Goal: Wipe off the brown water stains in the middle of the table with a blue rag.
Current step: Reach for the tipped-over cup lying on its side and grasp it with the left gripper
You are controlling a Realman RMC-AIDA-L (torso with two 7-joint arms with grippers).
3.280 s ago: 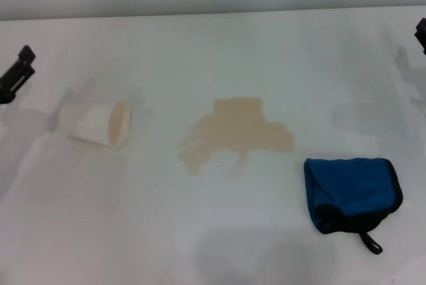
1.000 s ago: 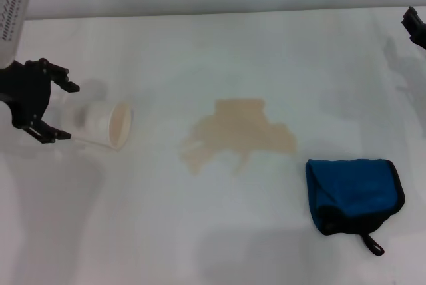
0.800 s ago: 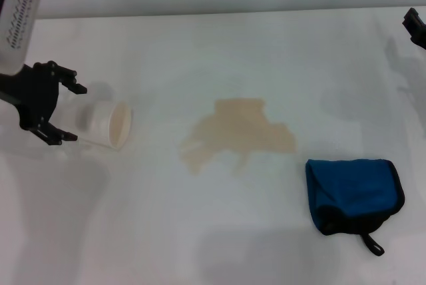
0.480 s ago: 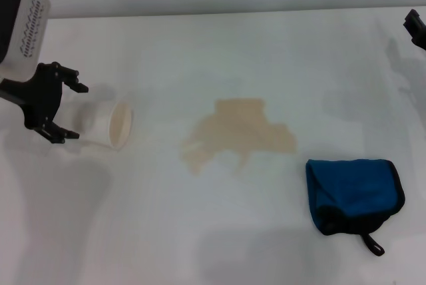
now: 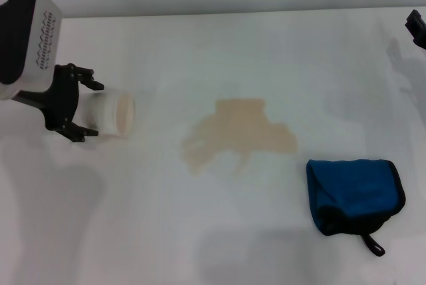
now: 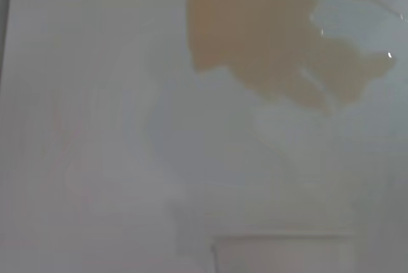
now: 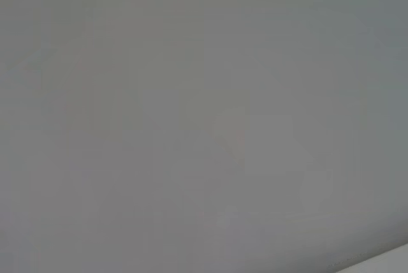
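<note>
Straddling tipped cup (image 5: pixel 110 113) with left end effector (image 5: pixel 86 110), fingers apart, not clamped yet. Tip: close gently mid-body, lift clear first. Brown water stains (image 5: pixel 238 135) mid worktop (image 5: pixel 213 232), blue rag (image 5: pixel 354 194) untouched nearby. Right end effector (image 5: pixel 417 28) parked at edge, can't tell its state.
</note>
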